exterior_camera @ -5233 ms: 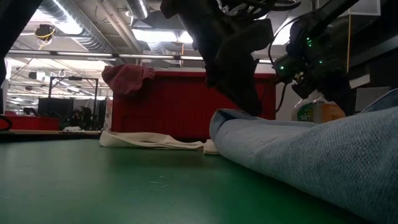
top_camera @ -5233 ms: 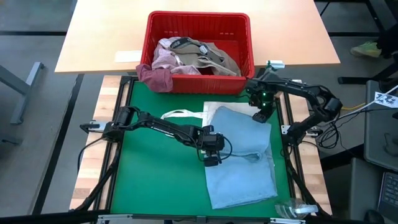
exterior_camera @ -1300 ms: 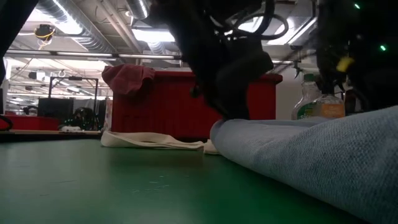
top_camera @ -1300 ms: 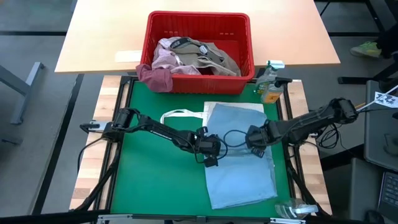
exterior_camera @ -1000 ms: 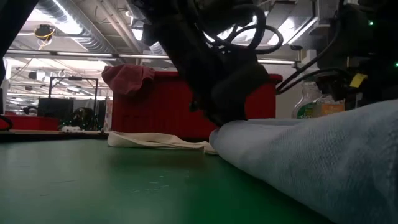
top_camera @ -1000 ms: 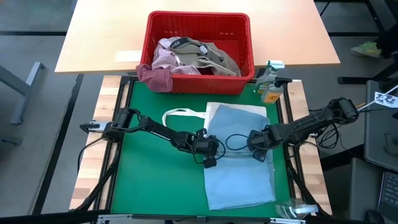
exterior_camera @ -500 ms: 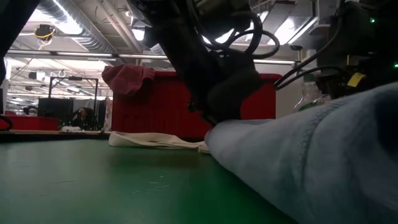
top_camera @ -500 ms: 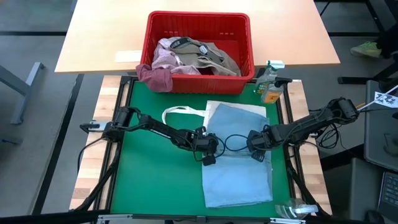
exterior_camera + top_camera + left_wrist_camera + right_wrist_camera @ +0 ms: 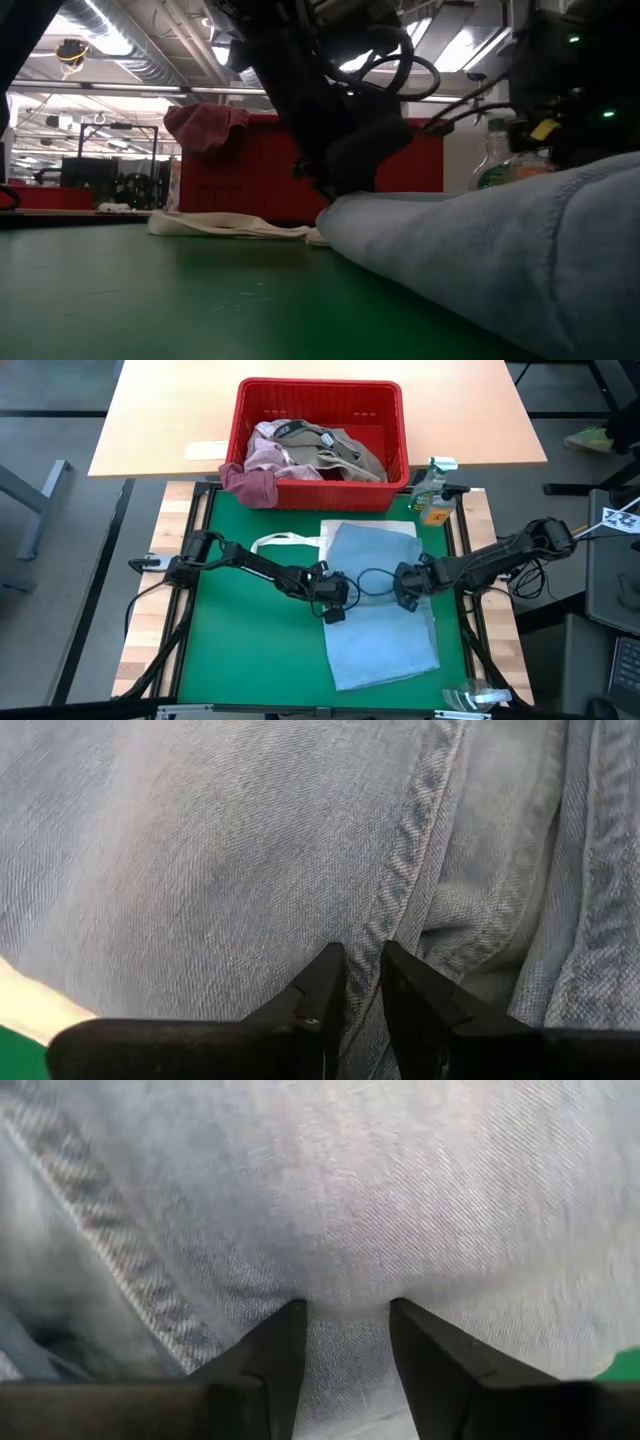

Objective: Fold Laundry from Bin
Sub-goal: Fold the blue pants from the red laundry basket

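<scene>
A light blue garment (image 9: 380,610) of the laundry lies spread on the green mat, over a flat white tote bag (image 9: 290,544). My left gripper (image 9: 333,605) is shut on the garment's left edge and my right gripper (image 9: 405,590) on its middle right. The red bin (image 9: 320,395) stands past the mat's far edge. It holds pale pink, khaki-grey and white pieces, and a maroon piece (image 9: 250,486) hangs over its near left corner. My left gripper pinches a stitched seam (image 9: 385,915) of the blue garment between its two fingers (image 9: 325,985), slanting down from the table's left. The cloth around it lies on the mat. My right gripper comes down steeply from the right, and a bulge of the blue cloth (image 9: 345,1295) stands between its fingers (image 9: 285,1345). How many layers it has, I cannot tell.
A clear bottle with an orange label (image 9: 433,500) stands at the mat's far right corner, near the bin. The mat's left half (image 9: 240,640) is bare green. A black frame rail runs along each side of the mat.
Both grippers have drawn the blue garment a little toward the table's left and far edge, still flat on the mat. The tote bag beneath has slid left with it. My right gripper has tipped steeper.
</scene>
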Robot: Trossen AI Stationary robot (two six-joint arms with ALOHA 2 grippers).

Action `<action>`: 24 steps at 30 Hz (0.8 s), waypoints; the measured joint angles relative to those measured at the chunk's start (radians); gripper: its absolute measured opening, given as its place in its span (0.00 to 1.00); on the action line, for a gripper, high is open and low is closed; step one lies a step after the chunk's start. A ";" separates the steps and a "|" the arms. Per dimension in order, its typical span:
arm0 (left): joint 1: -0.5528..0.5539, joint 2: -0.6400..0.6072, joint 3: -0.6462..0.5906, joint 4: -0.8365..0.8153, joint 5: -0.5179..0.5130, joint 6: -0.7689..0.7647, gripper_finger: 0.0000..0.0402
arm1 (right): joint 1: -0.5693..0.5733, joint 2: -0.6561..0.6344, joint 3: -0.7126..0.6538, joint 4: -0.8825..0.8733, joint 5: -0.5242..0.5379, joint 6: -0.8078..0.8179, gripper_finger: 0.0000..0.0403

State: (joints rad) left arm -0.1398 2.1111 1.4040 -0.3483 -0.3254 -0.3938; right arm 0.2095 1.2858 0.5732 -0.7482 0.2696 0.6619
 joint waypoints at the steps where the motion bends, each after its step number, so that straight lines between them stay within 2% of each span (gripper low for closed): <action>1: 0.000 -0.003 0.000 -0.012 -0.002 -0.001 0.16 | -0.023 0.000 0.000 0.016 0.001 -0.010 0.37; 5: 0.000 -0.038 -0.003 -0.094 -0.005 -0.027 0.16 | -0.105 0.000 0.002 0.082 -0.005 -0.058 0.37; 11: -0.003 -0.078 -0.003 -0.119 -0.005 -0.045 0.16 | -0.179 0.000 0.004 0.164 -0.101 -0.153 0.37; 20: -0.001 -0.107 0.003 -0.104 0.046 -0.045 0.16 | -0.184 -0.001 0.153 -0.038 -0.130 -0.253 0.37; 24: 0.024 -0.132 0.003 -0.053 0.047 -0.045 0.16 | -0.184 -0.002 0.244 -0.075 -0.077 -0.329 0.37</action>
State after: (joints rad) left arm -0.1158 1.9795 1.4075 -0.4018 -0.2786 -0.4385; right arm 0.0254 1.2839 0.8175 -0.8237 0.1931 0.3328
